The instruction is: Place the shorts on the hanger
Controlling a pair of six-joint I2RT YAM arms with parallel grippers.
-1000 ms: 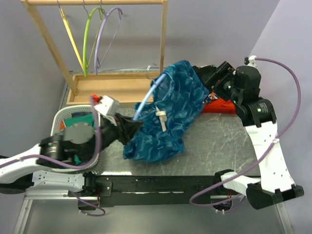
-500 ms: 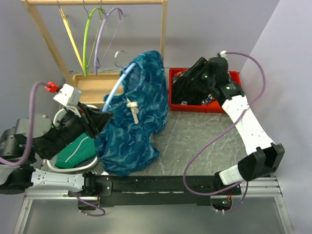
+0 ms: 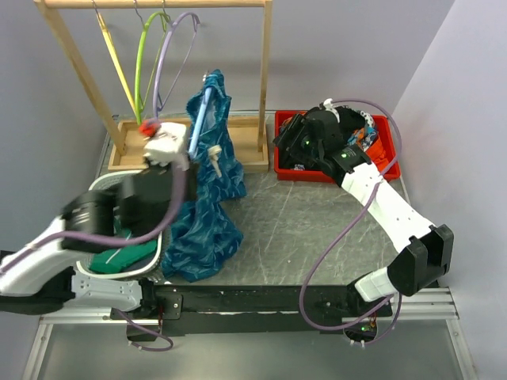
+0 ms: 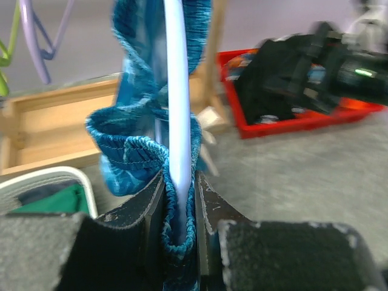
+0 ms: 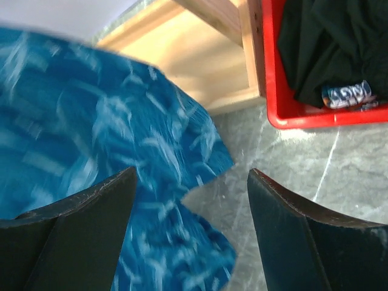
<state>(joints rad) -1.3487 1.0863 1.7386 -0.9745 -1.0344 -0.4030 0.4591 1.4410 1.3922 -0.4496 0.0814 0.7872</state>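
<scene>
**Shorts up on the hanger, left arm carrying both**

Top view: your left gripper (image 3: 192, 161) holds the hanger (image 3: 203, 111) upright by the wooden rack (image 3: 265, 79). The shorts (image 3: 207, 214) drape from it, their lower folds on the table. The white basket (image 3: 99, 184) holds a green shirt (image 3: 119, 255).

Left wrist: the jaws are pinched tight on the hanger bar, with fabric caught between.

Right wrist: your right gripper (image 5: 191, 182) is spread wide and empty to the right of the shorts. The red bin (image 5: 280, 118) holds a black garment (image 5: 321, 48).
</scene>
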